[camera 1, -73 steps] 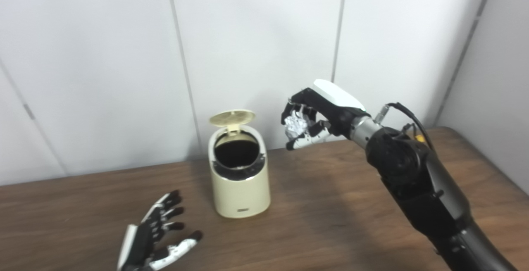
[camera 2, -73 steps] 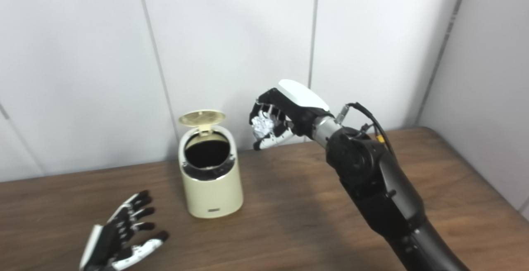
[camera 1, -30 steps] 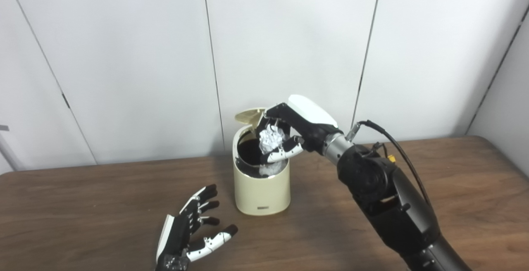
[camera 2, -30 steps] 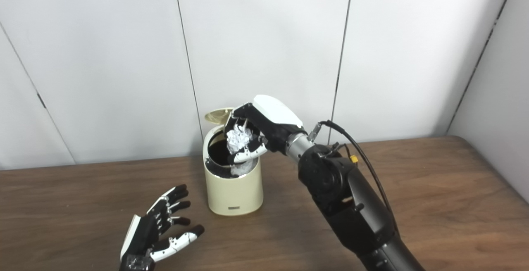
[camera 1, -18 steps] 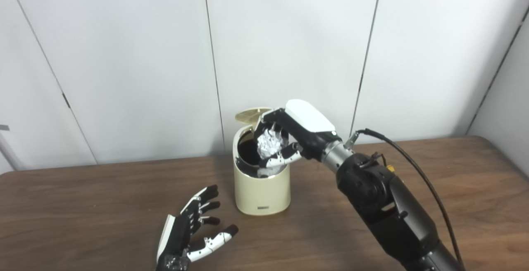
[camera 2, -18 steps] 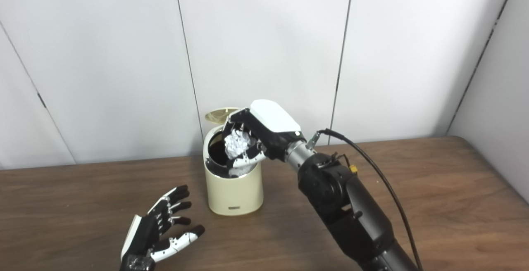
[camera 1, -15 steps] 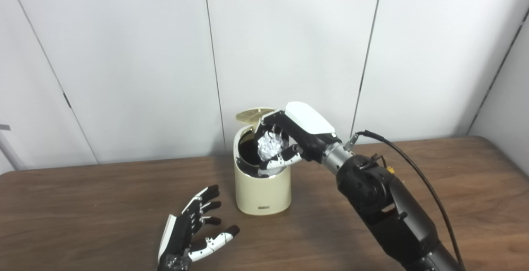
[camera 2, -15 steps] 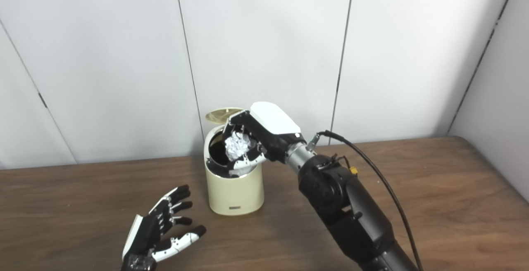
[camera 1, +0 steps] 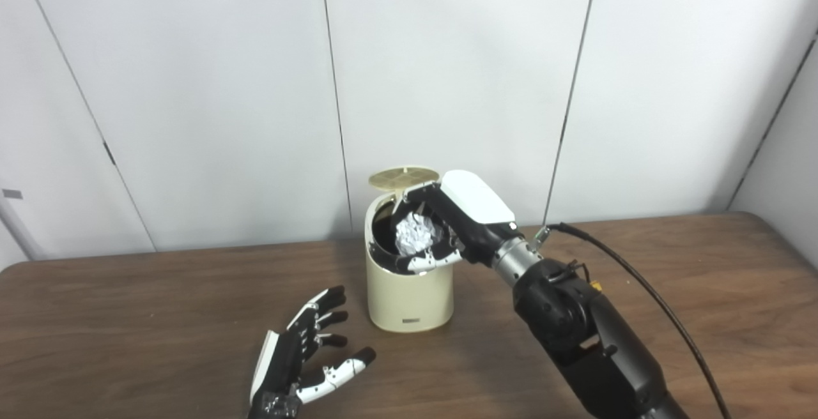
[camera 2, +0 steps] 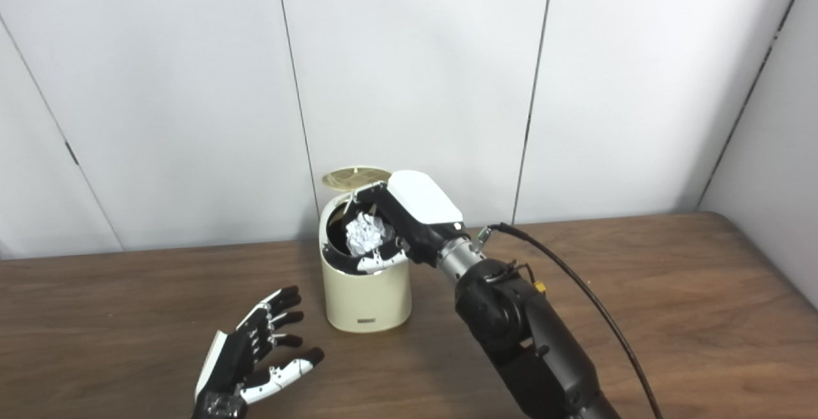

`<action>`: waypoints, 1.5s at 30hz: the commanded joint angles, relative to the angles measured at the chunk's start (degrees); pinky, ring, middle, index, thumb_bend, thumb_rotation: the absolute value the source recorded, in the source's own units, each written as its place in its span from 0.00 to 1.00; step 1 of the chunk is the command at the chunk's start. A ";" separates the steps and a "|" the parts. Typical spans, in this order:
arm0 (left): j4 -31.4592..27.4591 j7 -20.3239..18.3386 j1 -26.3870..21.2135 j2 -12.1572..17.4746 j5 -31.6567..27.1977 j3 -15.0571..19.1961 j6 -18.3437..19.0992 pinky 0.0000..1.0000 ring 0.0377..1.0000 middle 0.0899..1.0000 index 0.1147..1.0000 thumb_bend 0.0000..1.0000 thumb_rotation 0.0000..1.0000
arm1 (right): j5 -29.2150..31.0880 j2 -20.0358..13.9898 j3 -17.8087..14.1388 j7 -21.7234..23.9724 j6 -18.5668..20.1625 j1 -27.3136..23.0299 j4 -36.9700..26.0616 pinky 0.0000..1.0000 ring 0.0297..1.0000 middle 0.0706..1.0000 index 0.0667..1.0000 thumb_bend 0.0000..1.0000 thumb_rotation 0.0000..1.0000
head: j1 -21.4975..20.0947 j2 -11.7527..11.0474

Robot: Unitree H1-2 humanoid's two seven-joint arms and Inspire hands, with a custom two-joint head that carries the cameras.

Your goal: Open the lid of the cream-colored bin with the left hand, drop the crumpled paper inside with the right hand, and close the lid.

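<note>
The cream-colored bin [camera 1: 409,294] stands upright near the table's back edge, its round lid [camera 1: 402,177] flipped up behind the dark opening. My right hand [camera 1: 457,221] hovers right over that opening, shut on the white crumpled paper [camera 1: 414,236], which sits at rim height. My left hand [camera 1: 307,355] lies low over the table in front and to the left of the bin, open, palm sideways, holding nothing.
The brown wooden table [camera 1: 671,317] runs to a rounded right edge. A white panelled wall [camera 1: 447,74] rises close behind the bin. A black cable [camera 1: 645,297] loops from my right forearm.
My right hand has carried the paper leftward and down, from beside the bin to its open mouth. The camera view has shifted. My left hand has stayed open above the table.
</note>
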 commanded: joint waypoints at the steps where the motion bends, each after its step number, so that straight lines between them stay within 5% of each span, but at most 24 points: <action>1: -0.80 0.54 -2.04 -0.20 0.01 -0.08 -2.67 0.66 0.80 0.84 0.88 0.74 0.14 | -0.18 0.14 -0.90 -3.07 -2.68 -2.05 -0.01 0.34 0.38 0.47 0.43 0.50 0.00 | -0.09 0.05; 28: -0.80 0.05 -1.84 -0.44 -0.70 -0.42 -2.25 0.65 0.80 0.85 0.88 0.75 0.13 | -2.96 1.57 -1.33 -10.88 -3.83 -3.83 6.17 0.33 0.39 0.48 0.47 0.50 0.00 | 0.31 0.14; 37: -1.00 -0.35 -1.65 -0.51 -1.13 -0.64 -1.63 0.67 0.81 0.85 0.87 0.75 0.13 | -4.29 0.10 0.68 -4.29 -0.80 -4.26 5.59 0.35 0.41 0.48 0.50 0.50 0.00 | 0.36 0.26; 39: -0.85 -0.34 -1.63 -0.40 -0.91 -0.67 -1.72 0.67 0.82 0.86 0.87 0.74 0.13 | -5.40 -0.44 1.58 -2.99 0.04 -4.08 5.23 0.42 0.47 0.46 0.48 0.52 0.00 | 0.37 0.30; 40: -0.73 -0.30 -1.65 -0.36 -0.84 -0.65 -1.89 0.67 0.82 0.85 0.87 0.75 0.14 | -5.87 -0.59 1.86 -2.53 0.45 -3.97 5.04 0.46 0.53 0.56 0.59 0.70 0.01 | 0.35 0.32; 41: -0.67 -0.29 -1.66 -0.34 -0.84 -0.61 -1.95 0.67 0.82 0.85 0.87 0.75 0.14 | -6.23 -0.67 2.02 -2.22 0.69 -3.87 4.90 0.47 0.56 0.60 0.63 0.77 0.02 | 0.31 0.33; 45: -0.78 -0.52 -1.64 -0.28 -1.12 -0.59 -1.75 0.67 0.82 0.85 0.87 0.74 0.13 | -7.70 -0.78 2.40 0.06 3.02 -3.84 3.82 0.50 0.61 0.69 0.68 0.84 0.01 | 0.18 0.39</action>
